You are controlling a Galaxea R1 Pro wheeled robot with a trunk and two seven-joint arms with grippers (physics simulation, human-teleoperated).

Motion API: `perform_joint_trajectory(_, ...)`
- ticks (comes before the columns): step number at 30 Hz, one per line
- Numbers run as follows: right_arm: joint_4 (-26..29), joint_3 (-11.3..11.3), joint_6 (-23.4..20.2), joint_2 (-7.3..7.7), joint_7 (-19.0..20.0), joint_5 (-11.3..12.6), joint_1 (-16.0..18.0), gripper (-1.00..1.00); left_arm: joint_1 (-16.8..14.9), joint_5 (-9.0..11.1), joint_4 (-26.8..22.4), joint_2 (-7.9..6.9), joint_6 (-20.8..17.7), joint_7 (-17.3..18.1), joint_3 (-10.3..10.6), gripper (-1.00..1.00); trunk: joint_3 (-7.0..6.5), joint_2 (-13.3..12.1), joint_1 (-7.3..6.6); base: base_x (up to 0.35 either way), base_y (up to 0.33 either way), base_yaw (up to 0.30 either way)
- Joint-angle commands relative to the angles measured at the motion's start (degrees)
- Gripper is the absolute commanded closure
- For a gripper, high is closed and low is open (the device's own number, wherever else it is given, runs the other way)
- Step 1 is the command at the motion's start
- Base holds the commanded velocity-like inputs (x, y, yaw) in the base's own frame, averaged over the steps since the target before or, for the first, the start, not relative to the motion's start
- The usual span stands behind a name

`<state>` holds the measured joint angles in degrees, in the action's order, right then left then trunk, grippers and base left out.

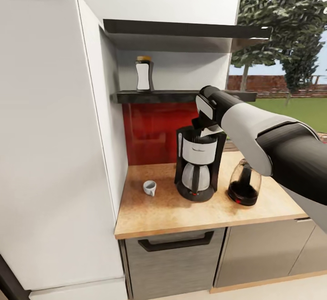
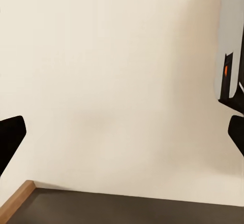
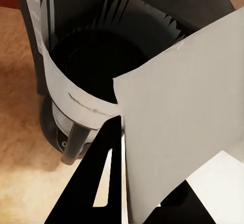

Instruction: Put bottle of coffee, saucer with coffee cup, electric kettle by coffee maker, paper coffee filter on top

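I have the right pincer [image 1: 203, 127] clamped on the paper coffee filter [image 3: 183, 132], holding it just above the open top of the coffee maker [image 1: 198, 164], which stands mid-desk toward the back edge. To do this well I should centre the sheet over the dark basket, lower until it rests, then let go. The left pincer [image 2: 122, 132] hangs wide apart, holding nothing. A label on the maker's silver band is too blurred to read.
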<state>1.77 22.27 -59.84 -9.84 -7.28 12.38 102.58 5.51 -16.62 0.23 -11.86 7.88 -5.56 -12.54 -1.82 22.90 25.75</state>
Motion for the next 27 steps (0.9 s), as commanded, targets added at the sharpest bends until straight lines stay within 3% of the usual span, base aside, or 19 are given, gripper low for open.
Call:
perform_joint_trajectory(1,-0.07,0.15,-0.16,0.01,-0.91,0.66,-0.01,1.0,0.02,-0.61,0.03,0.0,0.21,-0.2,-0.43,-1.0,0.01,0.02,0.03,0.152,0.0,0.0)
perform_joint_trajectory(27,-0.28,0.15,-0.16,0.43,-1.06,-0.37,-0.23,1.0,0.2,-0.61,0.03,0.08,0.21,-0.24,-0.41,-1.0,0.01,0.02,0.03,0.073,0.0,0.0)
